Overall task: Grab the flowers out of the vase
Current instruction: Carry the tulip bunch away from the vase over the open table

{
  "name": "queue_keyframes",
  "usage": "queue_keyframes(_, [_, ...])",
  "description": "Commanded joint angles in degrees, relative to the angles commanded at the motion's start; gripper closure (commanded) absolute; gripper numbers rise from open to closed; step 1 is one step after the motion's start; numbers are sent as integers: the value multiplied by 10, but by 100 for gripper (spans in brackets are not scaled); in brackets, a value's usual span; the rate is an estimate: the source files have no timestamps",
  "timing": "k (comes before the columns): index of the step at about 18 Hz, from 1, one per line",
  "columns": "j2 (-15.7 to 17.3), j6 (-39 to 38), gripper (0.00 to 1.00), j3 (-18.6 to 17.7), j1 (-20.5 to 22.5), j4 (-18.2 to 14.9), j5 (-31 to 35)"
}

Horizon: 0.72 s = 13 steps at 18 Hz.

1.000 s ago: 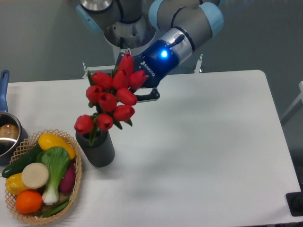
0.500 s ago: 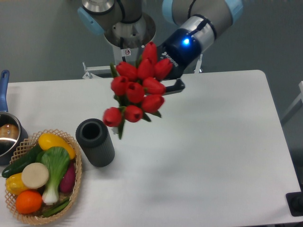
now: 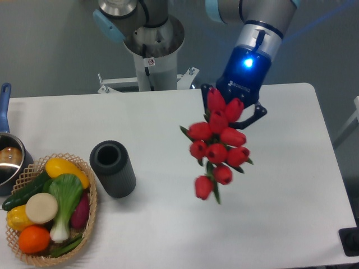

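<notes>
The fingers (image 3: 259, 112) are mostly buried behind the tulip heads from where I'm standing, only a dark tip pokes out on the right side and another on the left, but they're clearly clamped on the top of the flowers (image 3: 217, 147), because the whole bunch hangs off the gripper (image 3: 233, 115) in mid-air with nothing else touching it. The gripper body has a bright blue light glowing on it and points down toward the table (image 3: 291, 185).

The bunch dangles over the middle-right part of the white tabletop, red buds clustered near the gripper and a couple more trailing lower down, with bits of green leaf and stem sticking out at the sides and bottom. It's fully out of the vase (image 3: 113, 168) and well apart from it, off to the vase's right.

The vase itself sits upright on the table toward the left, dark grey and ribbed, its round mouth open with nothing in it. Just beside it on the left is a wicker basket (image 3: 88, 216) packed with veg: a yellow one, a green leafy one with a white stalk, a round pale one, an orange one, something dark green and something purple. Further left, at the edge of the view, there's a metal pot (image 3: 10, 161) with a blue handle, cut off by the frame. The arm's base column (image 3: 153, 50) stands behind the table's far edge.
</notes>
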Motion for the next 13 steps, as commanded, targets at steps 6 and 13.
queue_keyframes(6, [-10, 22, 100, -9, 4, -16, 170])
queue_keyframes(13, [-35, 78, 100, 17, -1, -61, 290])
